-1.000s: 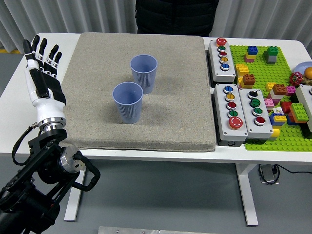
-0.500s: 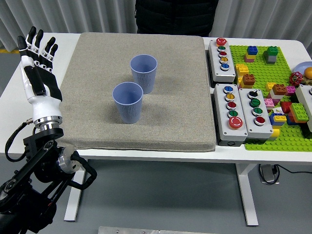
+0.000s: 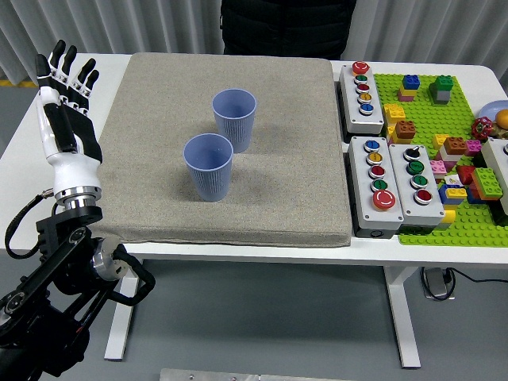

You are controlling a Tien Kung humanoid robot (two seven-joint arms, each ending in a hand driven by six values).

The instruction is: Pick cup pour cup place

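Cups, two of them, blue and ribbed, stand upright on a grey mat (image 3: pixel 159 198) well to the right of the left hand (image 3: pixel 65 119). That hand is raised at the table's (image 3: pixel 24 151) left edge, beside the mat, its fingers (image 3: pixel 67 71) straight and spread, pointing away from the robot, with nothing in its hold. The near cup (image 3: pixel 209 167) is the closer one to the hand; the far cup (image 3: pixel 234 119) stands just behind it and a little further right, close beside it, whether touching cannot be told. Both are open at the top and what they hold cannot be seen. Further right of the mat lie three grey button boxes (image 3: pixel 376 182) with coloured buttons, then a green baseplate (image 3: pixel 432 127) with toy bricks on it. A person in dark clothing (image 3: pixel 287 28) stands at the far side.
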